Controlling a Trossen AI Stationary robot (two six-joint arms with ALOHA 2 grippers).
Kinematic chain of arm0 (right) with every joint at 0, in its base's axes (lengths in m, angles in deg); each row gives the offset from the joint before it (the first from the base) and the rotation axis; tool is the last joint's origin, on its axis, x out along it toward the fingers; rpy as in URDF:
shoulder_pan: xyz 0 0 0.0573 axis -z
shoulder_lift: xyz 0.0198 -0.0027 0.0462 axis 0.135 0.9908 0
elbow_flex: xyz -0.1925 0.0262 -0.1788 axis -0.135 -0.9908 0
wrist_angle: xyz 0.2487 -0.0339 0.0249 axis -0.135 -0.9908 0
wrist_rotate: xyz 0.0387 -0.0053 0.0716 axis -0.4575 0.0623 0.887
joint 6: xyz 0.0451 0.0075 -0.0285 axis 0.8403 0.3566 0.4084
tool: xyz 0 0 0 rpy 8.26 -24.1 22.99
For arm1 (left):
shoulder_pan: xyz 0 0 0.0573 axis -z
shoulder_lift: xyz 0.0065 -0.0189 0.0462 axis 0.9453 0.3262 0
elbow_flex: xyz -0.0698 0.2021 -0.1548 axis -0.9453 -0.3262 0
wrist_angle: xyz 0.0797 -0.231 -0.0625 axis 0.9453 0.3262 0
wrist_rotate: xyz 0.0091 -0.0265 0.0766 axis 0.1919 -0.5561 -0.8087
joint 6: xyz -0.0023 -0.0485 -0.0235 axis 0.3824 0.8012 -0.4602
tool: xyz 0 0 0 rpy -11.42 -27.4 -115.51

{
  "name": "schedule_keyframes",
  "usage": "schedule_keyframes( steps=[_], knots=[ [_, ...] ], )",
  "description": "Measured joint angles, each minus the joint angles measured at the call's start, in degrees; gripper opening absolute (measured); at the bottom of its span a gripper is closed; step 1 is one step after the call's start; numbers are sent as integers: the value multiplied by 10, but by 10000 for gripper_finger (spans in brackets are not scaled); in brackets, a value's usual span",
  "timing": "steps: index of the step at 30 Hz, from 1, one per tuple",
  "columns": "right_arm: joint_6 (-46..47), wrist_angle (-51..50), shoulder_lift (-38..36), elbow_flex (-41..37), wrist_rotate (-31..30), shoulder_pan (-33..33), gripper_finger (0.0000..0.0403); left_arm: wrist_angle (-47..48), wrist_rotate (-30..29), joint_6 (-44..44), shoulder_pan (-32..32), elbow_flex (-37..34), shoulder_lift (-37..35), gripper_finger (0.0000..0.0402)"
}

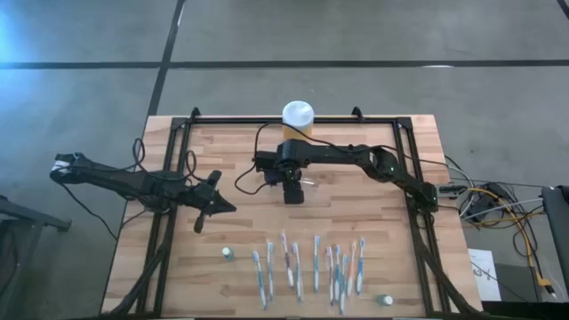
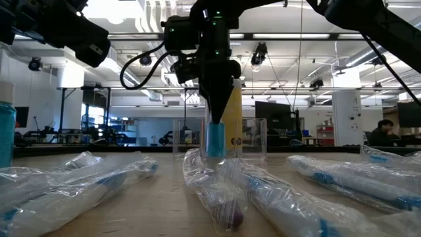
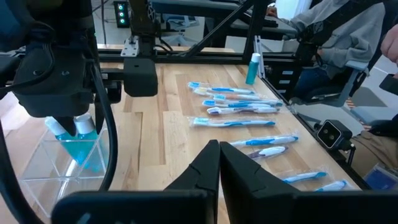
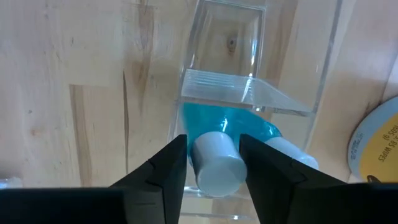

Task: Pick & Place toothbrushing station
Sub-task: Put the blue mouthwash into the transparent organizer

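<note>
Now right tool brackets tube, slightly parted.

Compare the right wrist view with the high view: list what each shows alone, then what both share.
Right wrist only: the blue tube with its white cap between the right tool's fingers, standing in the clear holder.
High only: the left tool waiting at table left, wrapped toothbrushes along the front.
Both: the yellow jar, wooden table.

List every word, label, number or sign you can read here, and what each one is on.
No text is fully readable.
Yellow jar: printed characters on its label, too partial and blurred to read.
Wrapped toothbrushes: no legible print.
Blue tube between the right gripper fingers: no print visible.
</note>
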State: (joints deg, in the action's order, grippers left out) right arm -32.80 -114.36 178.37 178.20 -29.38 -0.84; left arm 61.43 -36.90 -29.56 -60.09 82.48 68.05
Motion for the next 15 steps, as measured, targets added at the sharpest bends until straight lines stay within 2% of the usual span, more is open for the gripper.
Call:
schedule_keyframes(
  steps=[15],
  knots=[
    [2,-4,-40,9,1,0,178,-1,0,0,0,0,0,16]
  ],
)
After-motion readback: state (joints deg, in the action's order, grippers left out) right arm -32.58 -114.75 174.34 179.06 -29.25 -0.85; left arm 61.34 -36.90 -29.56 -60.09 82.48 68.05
